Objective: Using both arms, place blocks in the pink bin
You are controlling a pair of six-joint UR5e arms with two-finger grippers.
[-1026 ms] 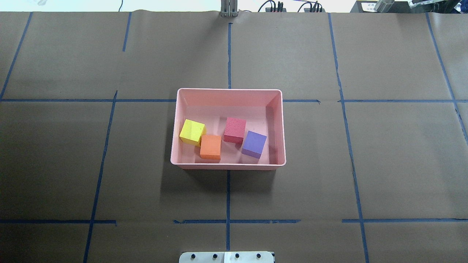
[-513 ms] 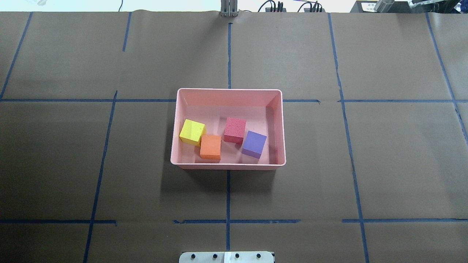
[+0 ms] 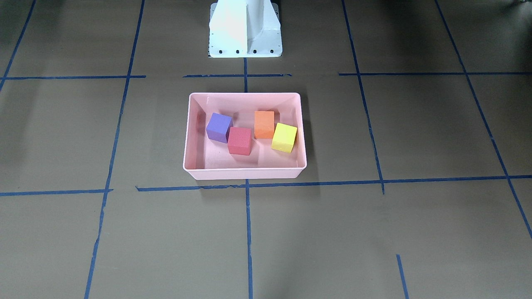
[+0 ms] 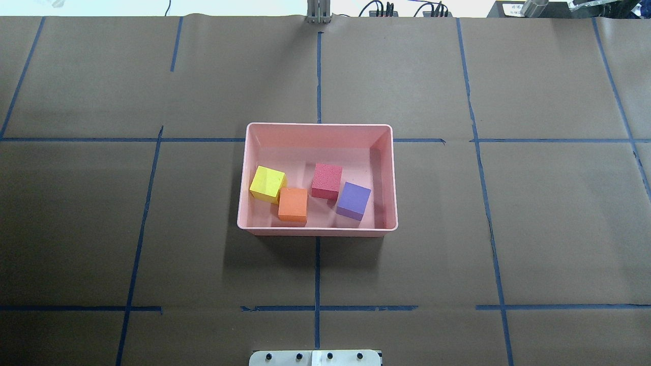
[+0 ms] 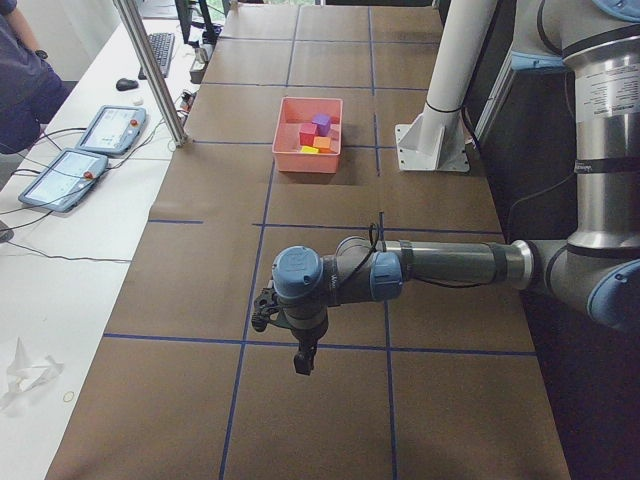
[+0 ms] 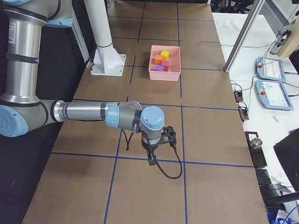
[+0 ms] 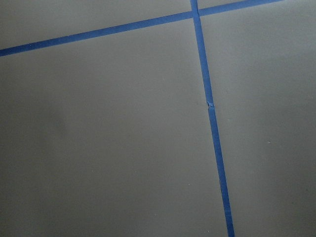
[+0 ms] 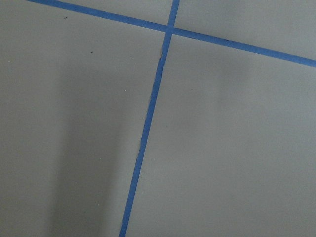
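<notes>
The pink bin [image 4: 318, 125] stands at the table's middle, also in the front view [image 3: 245, 95]. In it rest the yellow-green block [image 4: 267, 184], the orange block [image 4: 293, 204], the red block [image 4: 326, 180] and the purple block [image 4: 354, 200]. Both arms are far from the bin. My left gripper [image 5: 301, 360] shows only in the exterior left view, high over the left part of the table. My right gripper [image 6: 152, 158] shows only in the exterior right view, high near the right end. I cannot tell whether either is open or shut. The wrist views show only brown paper and blue tape.
The white pedestal base [image 3: 245, 29] stands behind the bin on the robot's side. A side table across from the robot holds tablets [image 5: 110, 128] and a metal post [image 5: 150, 70]. A person [image 5: 20, 80] sits there.
</notes>
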